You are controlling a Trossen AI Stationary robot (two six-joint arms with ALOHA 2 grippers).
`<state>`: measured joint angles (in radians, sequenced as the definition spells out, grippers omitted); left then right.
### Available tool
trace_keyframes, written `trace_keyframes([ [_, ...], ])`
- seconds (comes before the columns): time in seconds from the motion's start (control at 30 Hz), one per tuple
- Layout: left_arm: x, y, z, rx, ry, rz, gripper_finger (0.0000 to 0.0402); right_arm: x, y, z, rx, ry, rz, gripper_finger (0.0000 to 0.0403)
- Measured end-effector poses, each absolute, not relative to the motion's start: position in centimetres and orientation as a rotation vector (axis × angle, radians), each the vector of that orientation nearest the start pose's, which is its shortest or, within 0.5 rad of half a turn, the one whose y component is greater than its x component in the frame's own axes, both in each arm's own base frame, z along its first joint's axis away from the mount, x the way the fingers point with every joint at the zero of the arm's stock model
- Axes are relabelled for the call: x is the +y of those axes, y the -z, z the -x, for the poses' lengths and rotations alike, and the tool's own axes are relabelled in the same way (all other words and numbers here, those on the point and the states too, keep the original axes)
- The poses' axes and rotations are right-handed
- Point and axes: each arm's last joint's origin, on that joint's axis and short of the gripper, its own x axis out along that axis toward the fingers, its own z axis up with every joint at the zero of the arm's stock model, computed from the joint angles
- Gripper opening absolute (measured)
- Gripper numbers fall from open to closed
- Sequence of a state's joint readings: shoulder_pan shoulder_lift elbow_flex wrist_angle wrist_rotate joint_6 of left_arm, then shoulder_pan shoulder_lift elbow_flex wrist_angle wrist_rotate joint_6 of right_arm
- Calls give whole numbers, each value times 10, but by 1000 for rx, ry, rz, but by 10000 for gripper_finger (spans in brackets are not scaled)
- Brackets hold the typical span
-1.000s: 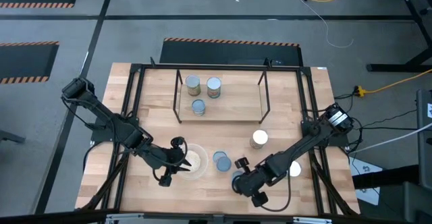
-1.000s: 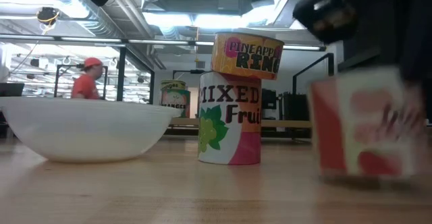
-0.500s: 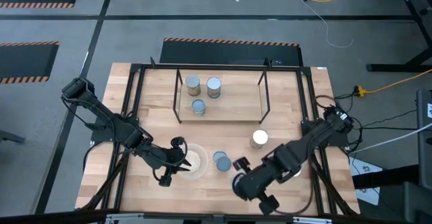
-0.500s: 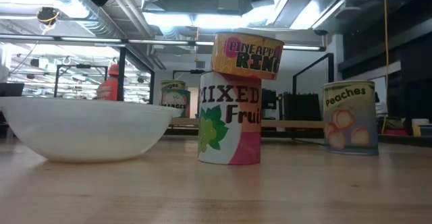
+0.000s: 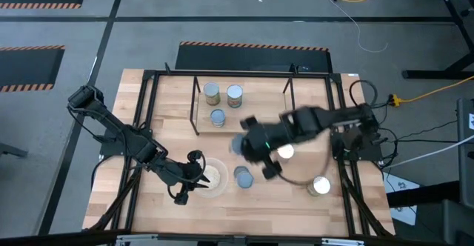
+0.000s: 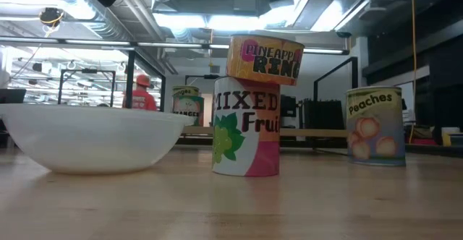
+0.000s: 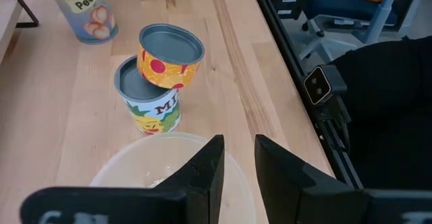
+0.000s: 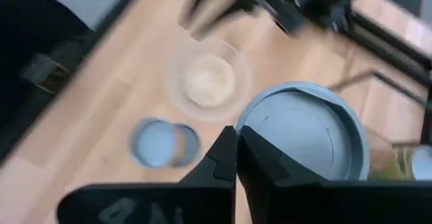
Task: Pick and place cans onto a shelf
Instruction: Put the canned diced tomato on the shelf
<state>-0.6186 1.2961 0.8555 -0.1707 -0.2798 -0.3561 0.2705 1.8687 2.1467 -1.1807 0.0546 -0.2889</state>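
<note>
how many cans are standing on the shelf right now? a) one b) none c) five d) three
d, the high view shows three cans grouped on the wood of the shelf, while one is held up by the right gripper and the others sit on the table in front of it.

Robotics laboratory or industrial workshop. Indicators: wooden worktable inside a black metal frame; grey floor with orange-and-black hazard striping at the far side; yellow cable trailing right. Beyond the table: exposed ceiling ducts, strip lighting, and a person in red.
</note>
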Motion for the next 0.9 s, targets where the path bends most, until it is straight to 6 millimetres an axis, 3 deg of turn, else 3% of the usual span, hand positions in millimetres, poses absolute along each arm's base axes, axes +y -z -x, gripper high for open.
trace_keyframes([
  [0.27,-152,-253,-228,601,224,77,76,8,-347,-391,980,-248,298,12],
  [0.43,-152,-253,-228,601,224,77,76,-32,-301,-398,977,-265,230,9],
  [0.6,-152,-253,-228,601,224,77,76,-55,-268,-397,967,-233,191,12],
  [0.9,-152,-253,-228,600,225,74,77,-71,-241,-396,924,-195,190,13],
])
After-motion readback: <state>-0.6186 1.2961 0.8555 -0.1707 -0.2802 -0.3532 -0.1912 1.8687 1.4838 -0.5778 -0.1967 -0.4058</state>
